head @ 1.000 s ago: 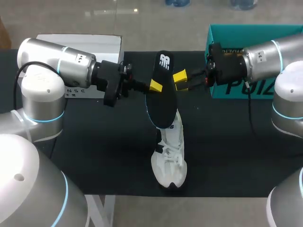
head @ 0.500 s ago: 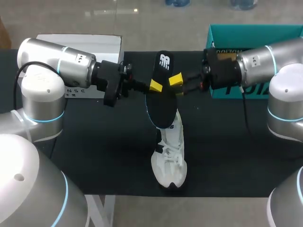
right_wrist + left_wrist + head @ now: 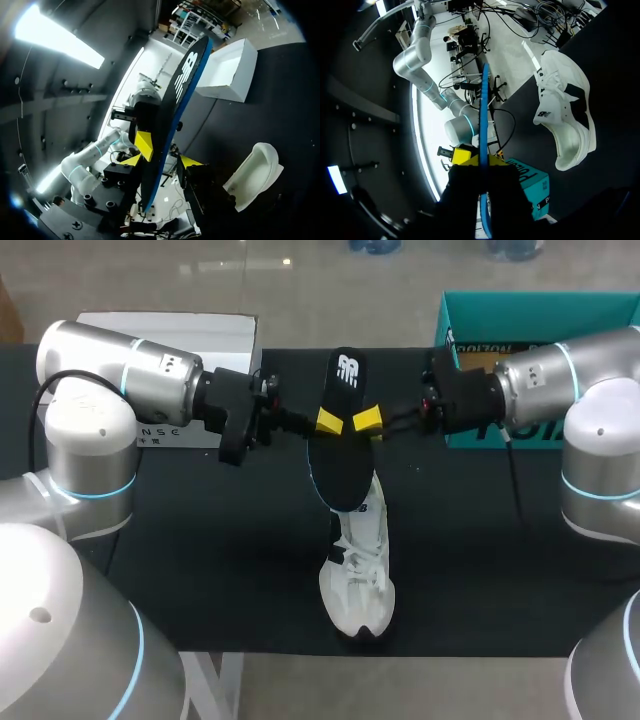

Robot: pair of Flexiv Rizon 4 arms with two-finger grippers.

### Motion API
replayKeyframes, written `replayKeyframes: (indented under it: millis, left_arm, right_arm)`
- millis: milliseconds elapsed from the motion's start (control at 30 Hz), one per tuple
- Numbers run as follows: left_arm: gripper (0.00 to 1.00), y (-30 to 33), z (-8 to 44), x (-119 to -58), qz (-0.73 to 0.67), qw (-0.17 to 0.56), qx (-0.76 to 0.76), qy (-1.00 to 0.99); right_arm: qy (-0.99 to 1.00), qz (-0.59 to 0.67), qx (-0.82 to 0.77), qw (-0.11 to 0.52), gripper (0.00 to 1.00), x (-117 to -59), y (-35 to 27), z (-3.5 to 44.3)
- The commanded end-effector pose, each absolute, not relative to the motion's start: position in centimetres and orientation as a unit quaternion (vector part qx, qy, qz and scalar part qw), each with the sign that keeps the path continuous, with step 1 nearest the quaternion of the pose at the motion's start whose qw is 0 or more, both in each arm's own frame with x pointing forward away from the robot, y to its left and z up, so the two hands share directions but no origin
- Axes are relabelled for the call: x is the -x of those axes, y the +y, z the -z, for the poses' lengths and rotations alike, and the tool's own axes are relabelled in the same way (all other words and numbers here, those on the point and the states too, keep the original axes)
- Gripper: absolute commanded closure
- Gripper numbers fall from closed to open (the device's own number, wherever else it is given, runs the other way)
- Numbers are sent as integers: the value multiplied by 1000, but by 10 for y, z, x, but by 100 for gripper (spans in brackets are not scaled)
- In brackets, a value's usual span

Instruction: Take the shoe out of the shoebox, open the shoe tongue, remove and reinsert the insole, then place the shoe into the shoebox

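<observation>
Head view showed the left tool (image 3: 330, 422) clamping the insole (image 3: 340, 472); the right tool (image 3: 368, 423), open astride its edge, probably needed to close squarely before any release.

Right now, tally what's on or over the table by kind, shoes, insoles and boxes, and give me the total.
Shoe: 1
Insole: 1
Boxes: 2, a white box and a teal box
Total: 4
</observation>
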State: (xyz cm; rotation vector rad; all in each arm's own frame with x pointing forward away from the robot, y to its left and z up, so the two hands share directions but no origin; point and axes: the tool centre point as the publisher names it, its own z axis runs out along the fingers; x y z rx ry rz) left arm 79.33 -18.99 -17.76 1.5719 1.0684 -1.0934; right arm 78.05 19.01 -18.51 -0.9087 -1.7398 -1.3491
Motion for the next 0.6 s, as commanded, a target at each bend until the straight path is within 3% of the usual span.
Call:
replayKeyframes:
  millis: [33, 133, 200, 267, 600]
  left_arm:
    - [100, -191, 178, -794, 444, 457, -638, 432]
    - [100, -191, 178, -794, 444, 457, -638, 432]
    - [100, -191, 178, -794, 444, 457, -638, 432]
    - [100, -191, 178, -794, 444, 457, -638, 432]
    - [100, -191, 178, -794, 444, 457, -638, 432]
  right_arm:
    - [-679, 526, 353, 372, 69, -782, 195, 187]
    - [-678, 526, 354, 371, 78, -782, 195, 187]
    - [-679, 527, 354, 370, 91, -782, 195, 187]
    - [-678, 527, 354, 369, 98, -781, 194, 186]
    - [-674, 535, 356, 365, 100, -778, 190, 185]
